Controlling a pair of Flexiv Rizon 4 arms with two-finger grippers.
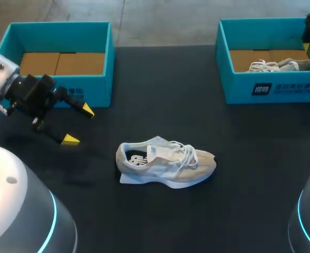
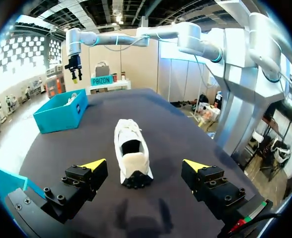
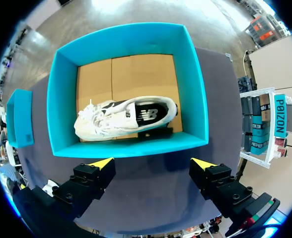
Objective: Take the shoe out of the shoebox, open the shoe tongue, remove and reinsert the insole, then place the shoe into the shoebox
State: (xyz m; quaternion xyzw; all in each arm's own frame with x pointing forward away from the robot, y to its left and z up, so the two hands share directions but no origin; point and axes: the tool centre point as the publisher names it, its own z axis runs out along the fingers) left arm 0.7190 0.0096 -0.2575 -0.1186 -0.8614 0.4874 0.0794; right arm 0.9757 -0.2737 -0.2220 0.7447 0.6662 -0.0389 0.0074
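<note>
Head view has the pale beige and white lace-up sneaker [image 1: 165, 163] resting on its sole near the middle of the dark counter [image 1: 160, 95], outside both boxes, with its toe toward the robot's right side and its heel toward the left tool [image 1: 78, 125]. That tool hangs well above the counter beside the empty teal cardboard shoebox [image 1: 99, 87], its yellow-tipped fingers spread wide and gripping nothing. The right tool [image 3: 151, 163] is well apart from the sneaker, above a second teal shoebox [image 3: 190, 99], and its fingers are likewise spread and empty. Another pale sneaker [image 3: 126, 116] lies inside that box.

The likeliest trouble is that nothing pins the sneaker down. A one-sided pull at the tongue could drag or tip so light a shoe across the counter, all the more with the other arm so far off. The loose white laces crossing the tongue could snag a fingertip or keep the tongue from folding forward. The insole looks thin and may buckle at the heel when pushed back in. The right arm might also take the boxed sneaker for the one to work on.

In the left wrist view the sneaker [image 2: 131, 151] lies straight ahead of the spread fingers, heel nearest, its mouth open and dark above a pale padded collar. It has soft beige panels, a thick white sole, a darker toe patch, and a white printed mark on the dark insole
</note>
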